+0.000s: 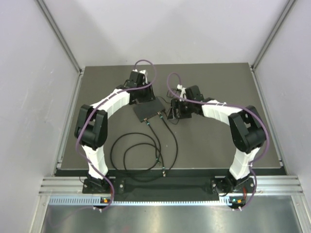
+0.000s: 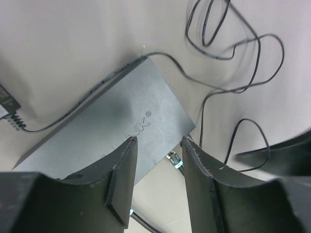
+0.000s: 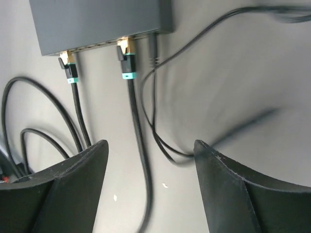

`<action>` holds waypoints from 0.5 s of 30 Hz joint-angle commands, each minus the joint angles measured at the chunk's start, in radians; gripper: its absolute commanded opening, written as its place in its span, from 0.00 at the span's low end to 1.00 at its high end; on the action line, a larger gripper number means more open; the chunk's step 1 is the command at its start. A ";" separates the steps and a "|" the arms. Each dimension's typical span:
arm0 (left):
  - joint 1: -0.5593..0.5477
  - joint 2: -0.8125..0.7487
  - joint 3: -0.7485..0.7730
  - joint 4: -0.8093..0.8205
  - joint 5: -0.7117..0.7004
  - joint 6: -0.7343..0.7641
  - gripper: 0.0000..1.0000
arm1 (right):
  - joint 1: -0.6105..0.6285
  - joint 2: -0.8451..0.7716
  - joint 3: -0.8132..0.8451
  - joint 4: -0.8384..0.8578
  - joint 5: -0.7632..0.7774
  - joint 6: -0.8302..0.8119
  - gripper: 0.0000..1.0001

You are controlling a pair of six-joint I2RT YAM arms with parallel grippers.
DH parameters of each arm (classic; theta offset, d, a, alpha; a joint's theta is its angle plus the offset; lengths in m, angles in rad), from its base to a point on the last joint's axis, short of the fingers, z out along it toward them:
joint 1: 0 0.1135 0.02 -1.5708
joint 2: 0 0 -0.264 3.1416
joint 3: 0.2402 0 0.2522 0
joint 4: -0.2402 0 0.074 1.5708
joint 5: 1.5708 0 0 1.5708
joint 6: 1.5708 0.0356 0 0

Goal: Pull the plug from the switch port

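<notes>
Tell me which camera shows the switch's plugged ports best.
Right wrist: the switch faces it ports-first, both teal-banded plugs clear. Top external shows them tiny; left wrist sees mostly the switch's top, plugs barely peeking out.

The flat matte-black switch (image 1: 149, 110) lies level, two teal-collared plugs (image 3: 126, 59) seated in its edge.

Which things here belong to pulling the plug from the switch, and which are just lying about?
Job: flat matte-black rectangular switch; two gold-tipped, teal-banded black plugs; open left gripper; open right gripper.
Lying about: slack thin black cable; purple hose on each arm; dark grey table.
</notes>
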 commanded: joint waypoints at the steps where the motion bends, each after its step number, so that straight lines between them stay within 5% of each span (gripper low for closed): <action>1: 0.004 0.000 -0.022 0.054 0.045 0.002 0.47 | -0.017 -0.124 0.066 -0.131 0.068 -0.095 0.72; 6: 0.004 0.018 -0.042 0.079 0.085 -0.020 0.40 | -0.026 -0.158 0.076 -0.113 0.092 -0.100 0.63; 15: 0.005 0.006 -0.109 0.126 0.041 -0.059 0.40 | -0.034 0.098 0.288 0.050 -0.135 0.056 0.45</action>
